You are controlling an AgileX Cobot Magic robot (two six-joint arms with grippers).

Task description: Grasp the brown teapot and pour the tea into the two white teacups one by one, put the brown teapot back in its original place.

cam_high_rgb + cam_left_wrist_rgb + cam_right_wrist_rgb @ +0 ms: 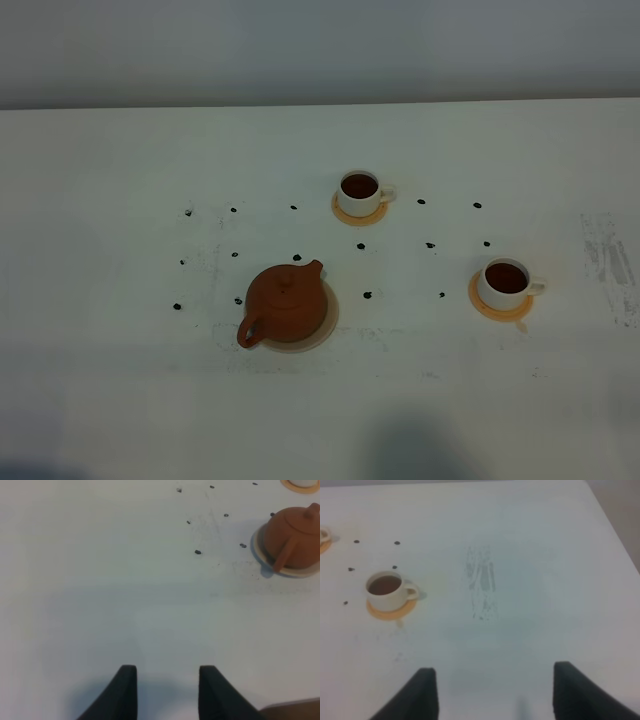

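Teapot (287,304) sits on its pale round mat (322,335) left of the tabletop's (120,400) middle, handle toward the front edge. Both cups are full of tea on orange coasters, one (360,191) near the middle, the other (507,281) toward the right edge. Left gripper (167,677) has a gap between its jaws and holds nothing; right gripper (495,682) is wide open over bare table.

Teapot (286,305) on mat (322,335) front-left; cups (359,192) (505,282) on coasters behind & right, seemingly filled.
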